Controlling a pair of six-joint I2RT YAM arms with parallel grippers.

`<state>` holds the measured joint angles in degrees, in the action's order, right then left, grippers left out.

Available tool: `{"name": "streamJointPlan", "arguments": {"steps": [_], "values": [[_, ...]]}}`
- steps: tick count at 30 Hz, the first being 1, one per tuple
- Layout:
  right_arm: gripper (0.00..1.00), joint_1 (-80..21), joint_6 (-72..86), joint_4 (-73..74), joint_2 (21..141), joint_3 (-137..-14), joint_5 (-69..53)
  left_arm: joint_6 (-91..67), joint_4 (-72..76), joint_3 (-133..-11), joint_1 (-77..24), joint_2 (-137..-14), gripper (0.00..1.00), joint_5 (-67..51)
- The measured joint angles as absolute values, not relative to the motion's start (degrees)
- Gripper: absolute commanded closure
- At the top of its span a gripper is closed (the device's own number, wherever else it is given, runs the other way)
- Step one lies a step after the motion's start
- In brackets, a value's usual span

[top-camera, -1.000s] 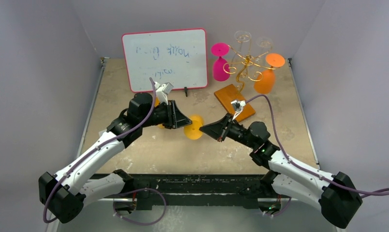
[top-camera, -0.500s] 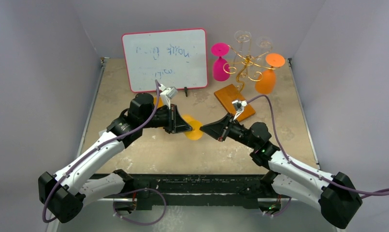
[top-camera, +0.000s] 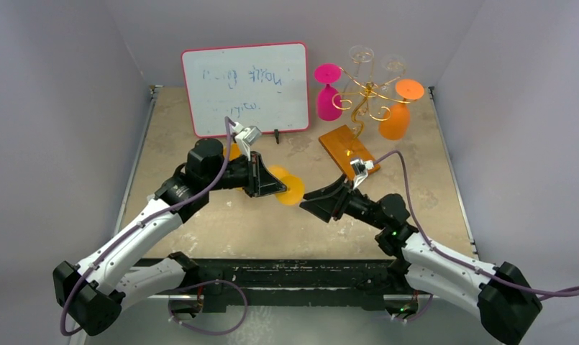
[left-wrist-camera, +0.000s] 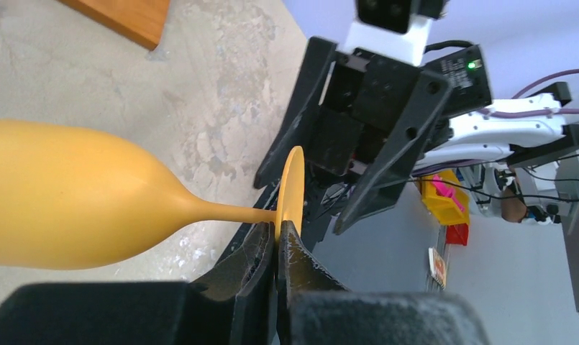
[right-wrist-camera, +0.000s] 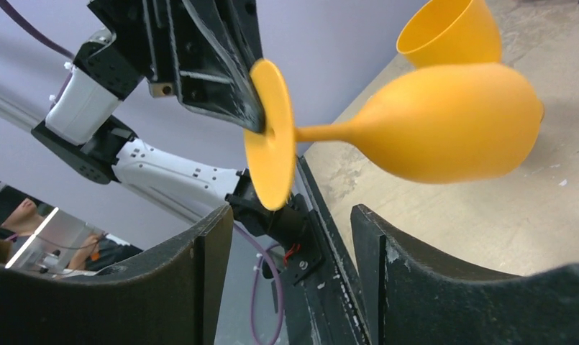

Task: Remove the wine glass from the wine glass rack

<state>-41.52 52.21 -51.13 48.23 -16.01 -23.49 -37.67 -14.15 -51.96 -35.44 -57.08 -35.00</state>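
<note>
A yellow wine glass [top-camera: 292, 190] hangs upside down above the table's middle, and my left gripper [top-camera: 279, 187] is shut on the rim of its round foot [left-wrist-camera: 293, 187]. Its bowl [left-wrist-camera: 56, 201] points away from the foot on a thin stem. My right gripper [top-camera: 306, 202] faces the foot from just beyond it, open and touching nothing, its fingers [right-wrist-camera: 214, 266] wide apart below the disc [right-wrist-camera: 272, 144]. The wine glass rack [top-camera: 365, 90], gold wire on an orange wooden base [top-camera: 347, 151], stands at the back right with a pink glass [top-camera: 328, 93], an orange glass [top-camera: 396, 115] and clear ones hanging from it.
A red-framed whiteboard [top-camera: 247, 86] stands at the back. A second yellow glass [right-wrist-camera: 452, 32] stands on the table behind my left arm, partly hidden in the top view. Purple walls close in both sides and the back.
My left gripper closed on the glass's foot. My right gripper then opened, let go of the foot and moved slightly toward the near right.
</note>
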Motion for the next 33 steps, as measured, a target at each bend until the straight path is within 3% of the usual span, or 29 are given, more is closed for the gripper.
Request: {"name": "streamJointPlan", "arguments": {"steps": [6, 12, 21, 26, 28, 29, 33], "values": [[0.41, -41.60, 54.17, -59.24, 51.75, -14.22, -25.67, -38.85, -10.31, -51.96, -36.47, -56.84, 1.00, -36.60], [0.68, -41.63, 58.11, -70.50, 60.51, -14.26, -29.43, -38.79, -8.93, -51.92, -37.80, -57.04, 1.00, -37.04], [0.73, -41.74, 63.00, -82.30, 65.91, -14.31, -29.45, -38.39, -8.69, -51.64, -38.68, -57.58, 1.00, -36.64], [0.98, -41.74, 61.65, -81.06, 63.55, -14.31, -29.02, -38.39, -8.38, -51.64, -38.79, -57.63, 1.00, -36.86], [1.00, -41.71, 60.82, -78.91, 62.22, -14.31, -28.58, -38.24, -7.81, -51.64, -39.05, -57.65, 1.00, -36.97], [1.00, -41.71, 60.40, -77.89, 61.60, -14.31, -28.21, -38.13, -7.55, -51.64, -39.09, -57.76, 0.95, -36.99], [1.00, -41.69, 57.95, -74.00, 59.05, -14.31, -27.42, -37.80, -7.42, -51.79, -39.16, -58.65, 0.56, -37.06]]}}
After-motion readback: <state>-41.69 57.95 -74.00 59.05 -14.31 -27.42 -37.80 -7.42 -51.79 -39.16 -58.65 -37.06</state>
